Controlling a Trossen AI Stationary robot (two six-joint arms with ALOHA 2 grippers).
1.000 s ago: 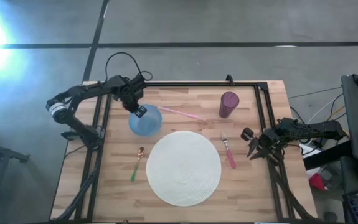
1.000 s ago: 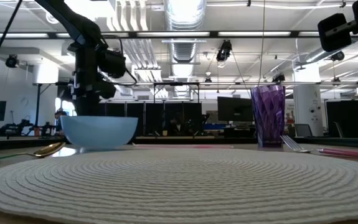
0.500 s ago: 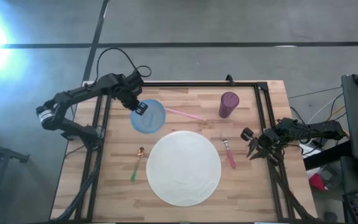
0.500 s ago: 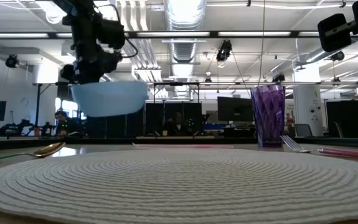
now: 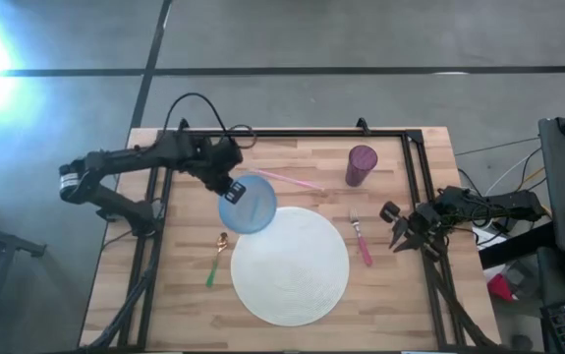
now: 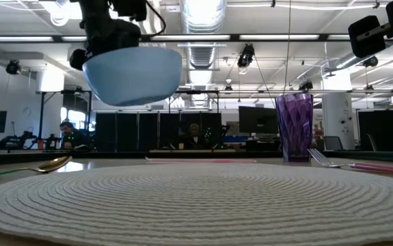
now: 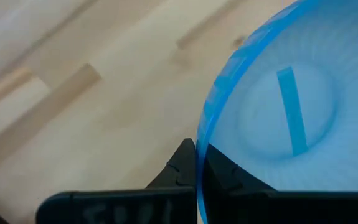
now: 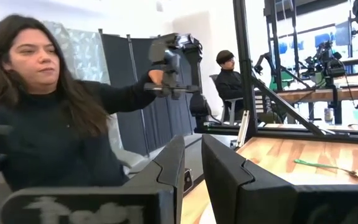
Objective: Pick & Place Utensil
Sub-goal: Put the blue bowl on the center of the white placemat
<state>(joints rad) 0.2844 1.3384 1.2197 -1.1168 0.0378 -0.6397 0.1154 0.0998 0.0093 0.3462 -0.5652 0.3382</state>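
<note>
- Overhead, the left gripper (image 5: 231, 186), clamped on the rim of the blue bowl (image 5: 248, 206), has carried it from the table's back left to the white placemat (image 5: 290, 265) edge; placement looks close.
- Also overhead: the green-handled spoon (image 5: 216, 258) lies left of the mat, the pink-handled fork (image 5: 361, 241) right, the purple cup (image 5: 361, 164) and pink straw (image 5: 287, 179) behind. Nothing blocks the mat.
- Low view: bowl (image 6: 132, 73) is now airborne.
- Left wrist: fingers pinch the rim (image 7: 201, 163).
- Right wrist: right gripper (image 8: 193, 171) waits at the table's right edge, slightly parted, empty; people beyond.

One camera looks straight down on the whole surface (image 5: 390, 295); another sits level at its edge, facing the room. Both share the blue bowl (image 5: 248, 205), seen close from the left wrist.
</note>
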